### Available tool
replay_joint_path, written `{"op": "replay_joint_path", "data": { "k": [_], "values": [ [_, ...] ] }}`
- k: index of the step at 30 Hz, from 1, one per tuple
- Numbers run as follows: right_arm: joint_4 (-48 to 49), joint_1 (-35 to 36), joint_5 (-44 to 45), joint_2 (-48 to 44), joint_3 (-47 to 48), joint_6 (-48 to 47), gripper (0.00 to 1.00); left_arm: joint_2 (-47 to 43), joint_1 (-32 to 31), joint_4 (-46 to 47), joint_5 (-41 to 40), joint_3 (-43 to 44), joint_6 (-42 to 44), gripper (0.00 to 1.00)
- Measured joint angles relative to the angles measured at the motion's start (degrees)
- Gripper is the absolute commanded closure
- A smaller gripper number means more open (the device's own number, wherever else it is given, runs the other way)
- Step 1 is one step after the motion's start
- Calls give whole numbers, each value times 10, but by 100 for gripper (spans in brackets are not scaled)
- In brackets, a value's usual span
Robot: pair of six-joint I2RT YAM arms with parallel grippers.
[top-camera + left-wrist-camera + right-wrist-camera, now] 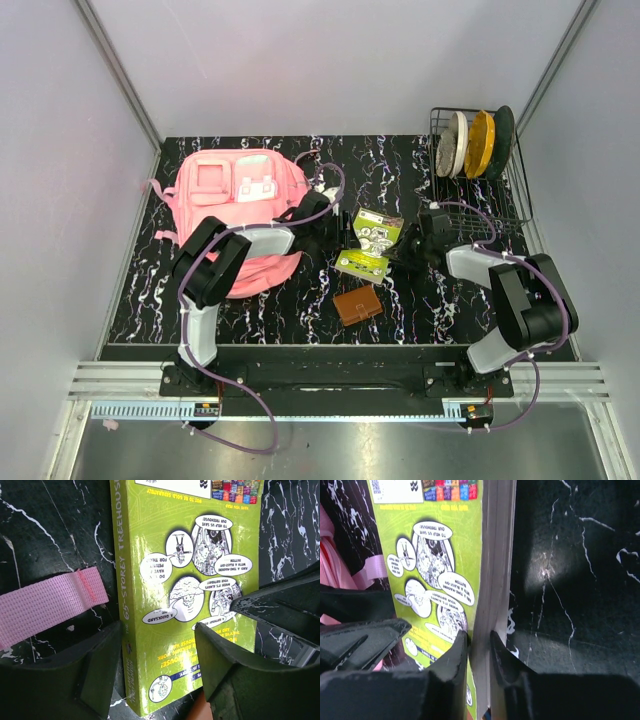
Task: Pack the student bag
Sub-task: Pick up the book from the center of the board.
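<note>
The student bag [240,195] lies toward the desk's far-left corner. Mid-desk, my right gripper [479,647] pinches the green book [200,580] by its page edge; my left gripper [157,629] gapes astride its spine. I judge so thin a pinch could let the book twist free.

Illumination: bright, even, from overhead. Glare patch on the table [545,570] right of the green book [445,555]. Foreground below the book is soft; shadows faint.

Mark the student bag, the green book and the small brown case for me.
student bag [225,208]: top external view, pink front panel.
green book [186,596]: left wrist view, middle of the illustrated cover.
small brown case [357,305]: top external view, centre of its top face.
</note>
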Motion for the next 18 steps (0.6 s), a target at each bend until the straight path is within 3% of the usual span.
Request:
{"op": "replay_joint_path", "data": {
  "k": [1, 5, 9, 18],
  "values": [
    [0, 0, 0, -1, -1, 0, 100, 0, -1, 0, -2, 0, 0, 38],
    [-4, -1, 0, -10, -2, 0, 100, 0, -2, 0, -5, 0, 0, 35],
    [-12, 0, -3, -33, -9, -3, 100, -18, -7, -24, -6, -2, 11, 23],
    [-40, 8, -20, -162, -36, -20, 100, -157, -23, -61, -10, -7, 28, 12]
  ]
}}
